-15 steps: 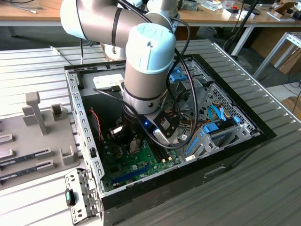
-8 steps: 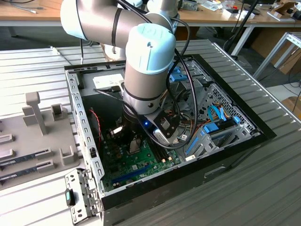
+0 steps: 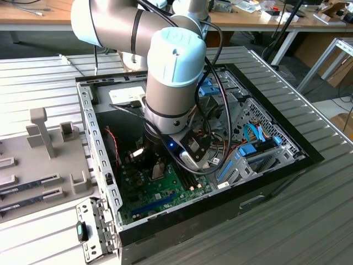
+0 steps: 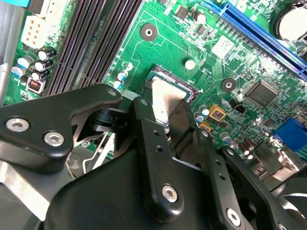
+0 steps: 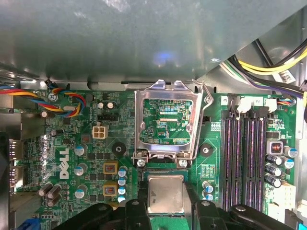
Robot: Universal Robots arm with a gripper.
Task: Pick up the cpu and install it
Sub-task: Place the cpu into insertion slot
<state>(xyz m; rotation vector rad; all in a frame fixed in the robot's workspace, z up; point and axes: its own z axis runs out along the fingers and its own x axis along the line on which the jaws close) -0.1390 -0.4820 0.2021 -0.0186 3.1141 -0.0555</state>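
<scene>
I see the cpu (image 5: 166, 193) lying flat in the socket (image 4: 169, 79) on the motherboard (image 5: 86, 158), just beside the raised load plate (image 5: 165, 122). My fingers (image 4: 158, 143) flank its opposite edges, narrowed onto it, directly above, inside the computer case (image 3: 99, 165).

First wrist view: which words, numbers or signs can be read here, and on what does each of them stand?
Brand logo: large white letters on the motherboard; legible, left unquoted.
Short white print on the board inside the open socket frame: legible, left unquoted.
Cable tag: print too small to read.
Cpu: no readable marking on its metal top.
</scene>
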